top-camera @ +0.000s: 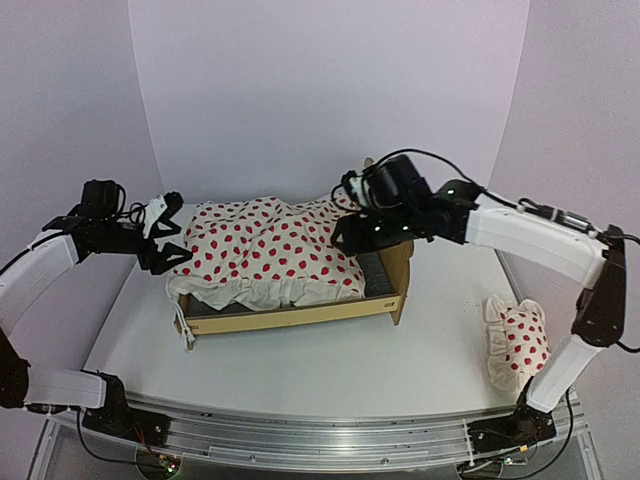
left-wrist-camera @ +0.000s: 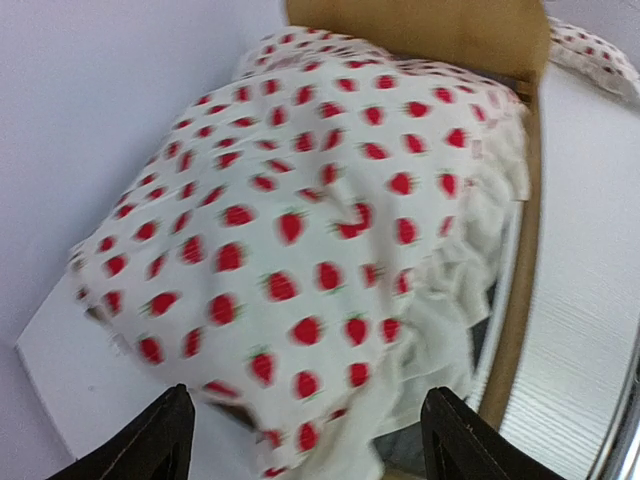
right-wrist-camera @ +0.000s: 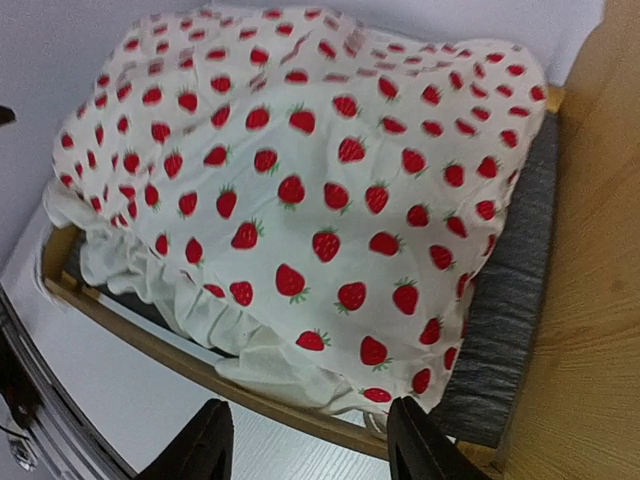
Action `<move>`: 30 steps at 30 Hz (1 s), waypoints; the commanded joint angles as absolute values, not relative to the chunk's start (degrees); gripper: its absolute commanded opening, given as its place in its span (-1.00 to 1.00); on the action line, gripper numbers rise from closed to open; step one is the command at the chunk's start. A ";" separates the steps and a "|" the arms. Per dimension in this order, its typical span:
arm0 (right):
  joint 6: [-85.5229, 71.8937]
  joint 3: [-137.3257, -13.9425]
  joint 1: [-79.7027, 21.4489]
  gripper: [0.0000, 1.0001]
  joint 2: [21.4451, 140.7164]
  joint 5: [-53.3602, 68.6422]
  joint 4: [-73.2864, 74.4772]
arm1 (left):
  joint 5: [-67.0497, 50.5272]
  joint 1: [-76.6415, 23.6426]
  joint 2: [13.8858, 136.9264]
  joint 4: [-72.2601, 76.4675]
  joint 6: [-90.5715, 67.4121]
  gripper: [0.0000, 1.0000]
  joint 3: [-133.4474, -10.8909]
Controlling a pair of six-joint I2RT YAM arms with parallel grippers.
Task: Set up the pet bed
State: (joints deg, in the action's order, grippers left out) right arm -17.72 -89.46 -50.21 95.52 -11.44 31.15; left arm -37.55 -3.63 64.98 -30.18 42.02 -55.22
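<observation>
White table (top-camera: 430, 330), pale, seemingly curved backdrop (top-camera: 330, 90), pet bed (top-camera: 300, 318) centred, pillow (top-camera: 518, 342) right

One pet bed (top-camera: 300, 317), one strawberry-print duvet (top-camera: 265, 250) and one matching pillow (top-camera: 517, 340) near the table's (top-camera: 300, 375) right edge. Two grippers: the left gripper (top-camera: 181, 232) and the right gripper (top-camera: 339, 219).

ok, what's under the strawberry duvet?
Only the wooden edge of the pet bed and a strip of its dark grey base show. Anything else under the duvet is covered.
</observation>
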 commanded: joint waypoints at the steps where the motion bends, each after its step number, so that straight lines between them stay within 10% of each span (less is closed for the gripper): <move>1: -18.03 -97.61 -50.88 0.15 104.98 -11.15 41.23 | -34.22 -10.17 66.35 -36.84 47.28 0.60 -55.37; 17: -19.43 -102.79 -48.02 0.15 118.12 -11.79 52.27 | -19.21 -24.96 81.15 -29.90 59.80 0.58 -56.02; 21: -16.76 -104.72 -47.26 -0.38 119.90 -8.67 52.29 | -17.21 -25.23 82.07 -26.98 60.89 0.20 -53.85; 27: -14.57 -106.47 -44.66 -0.97 115.07 -10.09 52.29 | -13.16 -25.21 81.29 -24.82 60.42 -0.95 -54.95; 30: -11.90 -109.08 -44.47 -1.00 113.18 -9.24 52.38 | -12.63 -25.22 80.72 -25.16 58.02 -1.00 -57.68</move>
State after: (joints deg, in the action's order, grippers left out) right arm -15.43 -104.23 -45.74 118.77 -9.33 51.17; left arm -15.01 -25.19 81.82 -27.13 60.07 -53.61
